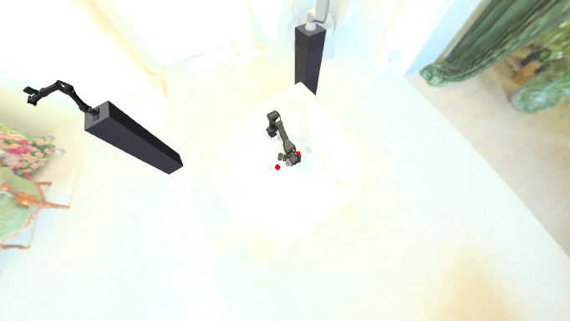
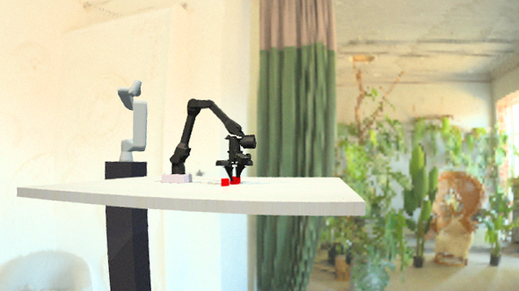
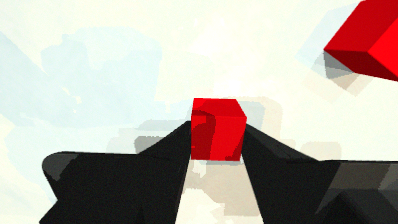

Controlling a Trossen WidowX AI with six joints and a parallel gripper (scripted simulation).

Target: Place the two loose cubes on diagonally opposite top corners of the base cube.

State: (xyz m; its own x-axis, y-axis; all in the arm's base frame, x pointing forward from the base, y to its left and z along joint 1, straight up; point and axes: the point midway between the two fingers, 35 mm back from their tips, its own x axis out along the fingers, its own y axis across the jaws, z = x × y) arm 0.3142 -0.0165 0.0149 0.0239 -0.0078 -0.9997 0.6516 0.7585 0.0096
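- Fingers pressed against the 2 side faces of a red cube (image 3: 218, 129), 1 black tip on its left and 1 on its right; gripper (image 3: 216, 142) closed on that cube, no gap visible at either contact.
- Cube sitting low on the table (image 2: 273, 204), with a shadow right under its base; lifted or not, cannot tell from the wrist view.
- Grip taken near the tips only, low on the cube: likely to let it pivot or slide out during the lift and spoil the level placement.
- Cube square to the fingers, 1 edge running across from finger to finger and 2 faces showing; contact close to an edge instead of flat on a face could twist it as pressure builds.
- No long axis to speak of: all sides look equal, top face flat and upward, so only yaw matters for capping a corner.
- A second red cube (image 3: 367, 40) far and to the right, well apart from the fingers, rotated on the table; fixed base or loose 1, cannot tell.
- In the exterior view, 2 red cubes (image 2: 225, 182) just beside each other under the wrist; a sideways sweep on lift-off could knock the neighbour, and a nudged base would break the task.
- Only 2 red cubes visible in any view; a third, if present, is hidden by the arm.
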